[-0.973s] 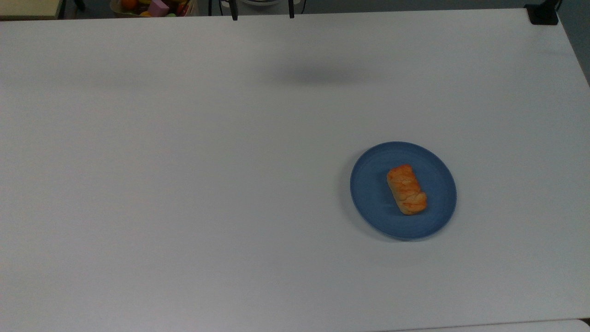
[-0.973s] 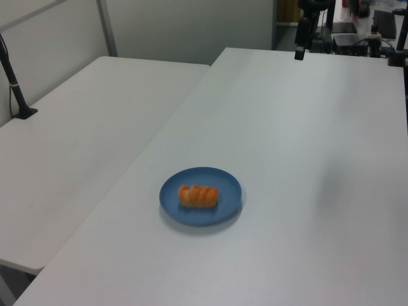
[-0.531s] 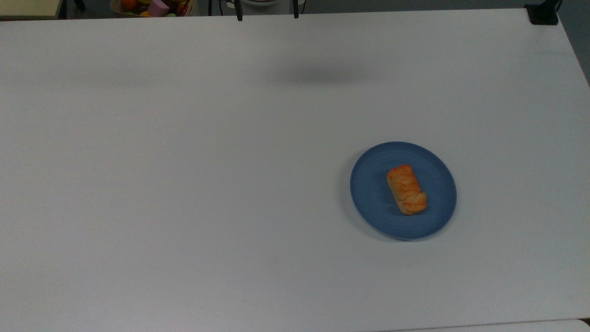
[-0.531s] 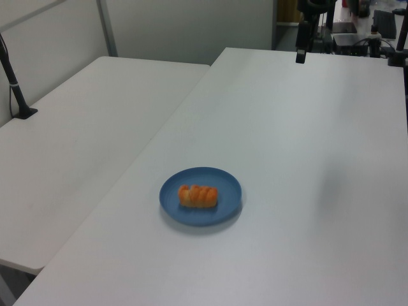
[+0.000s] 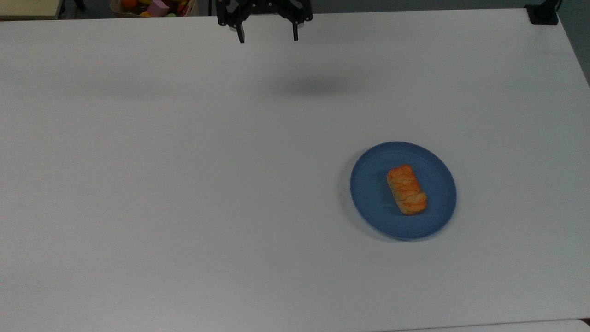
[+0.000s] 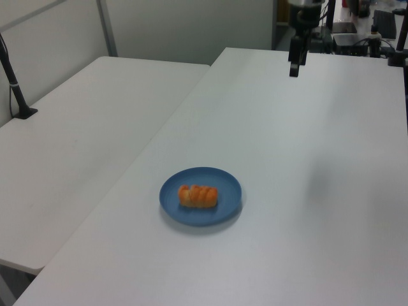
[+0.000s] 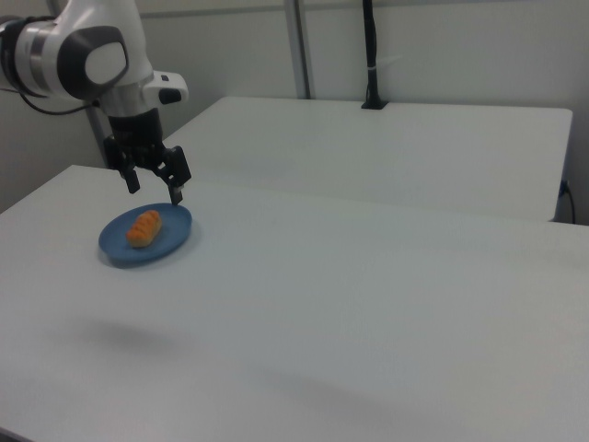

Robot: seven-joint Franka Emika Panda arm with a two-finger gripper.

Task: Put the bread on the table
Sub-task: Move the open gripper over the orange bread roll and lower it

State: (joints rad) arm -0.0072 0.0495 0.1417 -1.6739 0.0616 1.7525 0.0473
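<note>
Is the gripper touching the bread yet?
Apart. In the top view the gripper hangs open near the table's far edge, with bare tabletop between it and the bread on the blue plate.

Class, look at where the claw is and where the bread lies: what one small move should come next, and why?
Probably carry the open claw across the table until it hangs above the bread. The bread lies on the blue plate, untouched, and the claw is far from it, near the table's far edge in the top view.

top view overhead, left and right views oblique, opposite sides; all share plate (image 5: 368, 193)
</note>
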